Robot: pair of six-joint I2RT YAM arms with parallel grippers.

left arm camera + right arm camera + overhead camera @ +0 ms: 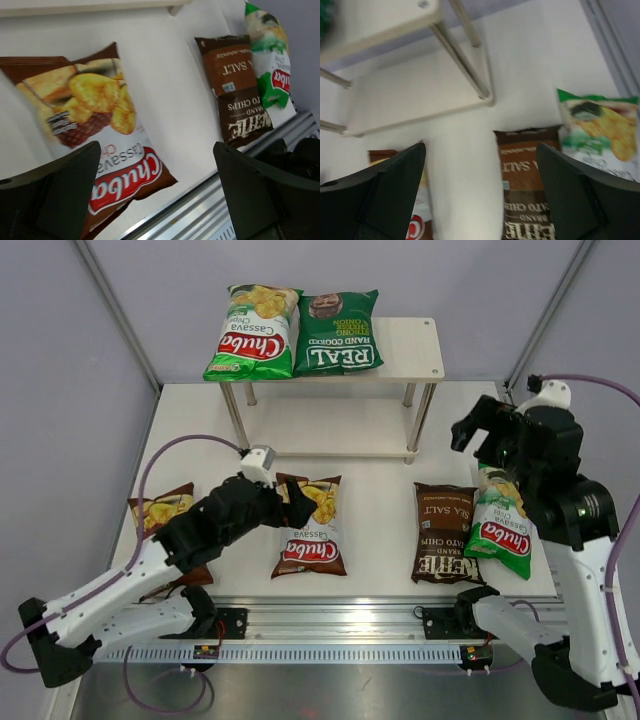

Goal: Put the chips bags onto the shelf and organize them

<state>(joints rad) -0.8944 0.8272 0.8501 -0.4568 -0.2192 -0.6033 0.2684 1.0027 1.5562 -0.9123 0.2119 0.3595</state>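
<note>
The shelf (415, 350) stands at the back, and its lower board shows in the right wrist view (415, 105). On its top board lie a light-green Chuba bag (252, 332) and the dark-green REAL bag (338, 332). On the table lie a brown Chuba bag (312, 530), the Kettle bag (445, 533), a second light-green Chuba bag (500, 525) and a second brown Chuba bag (160, 515), partly under my left arm. My left gripper (285, 500) is open and empty above the middle brown Chuba bag (95, 130). My right gripper (478, 437) is open and empty, raised above the Kettle bag (530, 190).
A metal rail (340, 615) runs along the table's near edge. Grey walls with slanted frame bars close the back and sides. The light-green bag (600, 130) overlaps the Kettle bag's right edge.
</note>
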